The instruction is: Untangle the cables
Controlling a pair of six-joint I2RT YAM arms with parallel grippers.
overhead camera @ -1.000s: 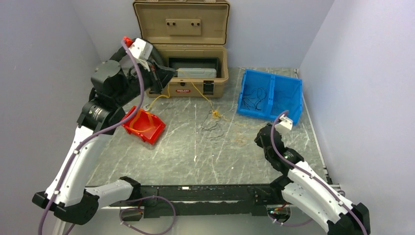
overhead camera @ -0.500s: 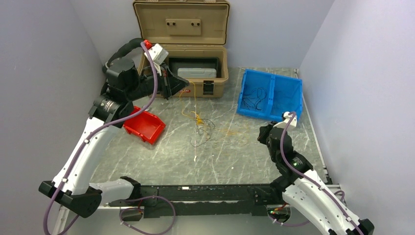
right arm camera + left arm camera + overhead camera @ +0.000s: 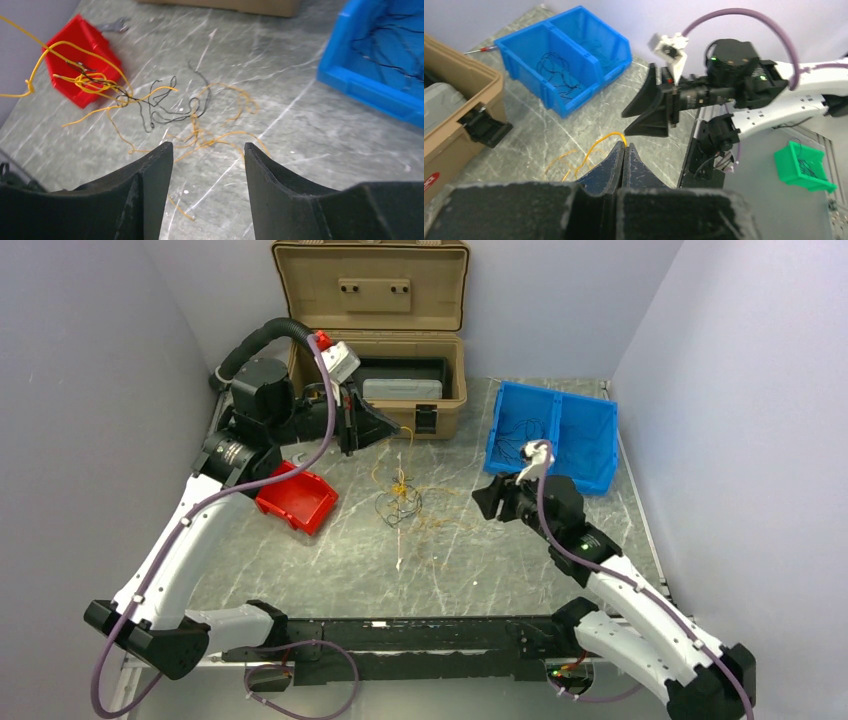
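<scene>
Your left gripper [image 3: 624,150] holds its black wedge fingers pinched together on a thin yellow wire [image 3: 606,135]; it trails to the knot of yellow and black wires [image 3: 398,498] over the veined grey table [image 3: 330,560]; your right gripper [image 3: 207,147], fingers spread apart, faces the knot without touching.

The tangle [image 3: 398,502] is at mid-table [image 3: 450,570], the small bin [image 3: 308,514] to its left, the divided bin [image 3: 600,452] right, the case [image 3: 372,288] behind.
</scene>
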